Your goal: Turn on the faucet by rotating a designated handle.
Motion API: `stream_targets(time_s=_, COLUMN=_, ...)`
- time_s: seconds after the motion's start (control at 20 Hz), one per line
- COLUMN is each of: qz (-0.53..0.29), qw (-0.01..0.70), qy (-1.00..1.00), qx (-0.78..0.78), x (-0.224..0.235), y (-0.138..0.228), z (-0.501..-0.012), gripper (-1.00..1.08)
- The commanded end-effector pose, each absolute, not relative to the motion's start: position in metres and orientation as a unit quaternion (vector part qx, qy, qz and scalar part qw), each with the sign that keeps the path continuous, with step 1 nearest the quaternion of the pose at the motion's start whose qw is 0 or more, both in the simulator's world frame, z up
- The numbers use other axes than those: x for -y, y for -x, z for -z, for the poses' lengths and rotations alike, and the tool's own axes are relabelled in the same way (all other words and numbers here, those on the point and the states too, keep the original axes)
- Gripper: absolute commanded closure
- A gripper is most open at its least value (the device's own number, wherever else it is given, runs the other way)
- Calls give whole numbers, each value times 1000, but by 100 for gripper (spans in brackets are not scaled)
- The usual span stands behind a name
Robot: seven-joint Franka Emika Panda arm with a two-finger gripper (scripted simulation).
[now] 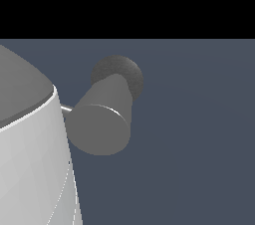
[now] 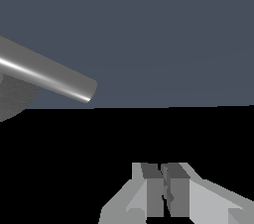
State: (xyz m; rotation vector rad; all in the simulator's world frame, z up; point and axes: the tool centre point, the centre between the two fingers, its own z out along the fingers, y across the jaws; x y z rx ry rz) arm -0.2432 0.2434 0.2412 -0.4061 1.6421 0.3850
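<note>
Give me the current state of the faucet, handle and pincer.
Faucet: thick cylinder tilted, joined to its rough round base.
Handle: untouched, juts sideways from the cylinder; free end clear of the pincer.
Pincer: fingers shut together, holding nothing.

Flat, even simulator lighting with no cast shadows on the dull blue-grey ground (image 1: 199, 144). Both views are sharp, without blur or edge distortion. A bright glare streak runs along the thin shiny silver-grey rod (image 2: 44, 75). The glossy white curved robot arm casing (image 1: 30, 169) shows soft shading.
</note>
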Motion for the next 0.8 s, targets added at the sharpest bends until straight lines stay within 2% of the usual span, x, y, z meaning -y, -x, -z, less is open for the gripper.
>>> stream_targets(time_s=0.0, qz=30, qw=683, qy=-21, qx=-730, x=-44, y=168, z=-258, gripper=108)
stream_targets(time_s=0.75, qz=26, qw=705, qy=-19, qx=-709, x=-77, y=166, z=-283, gripper=108)
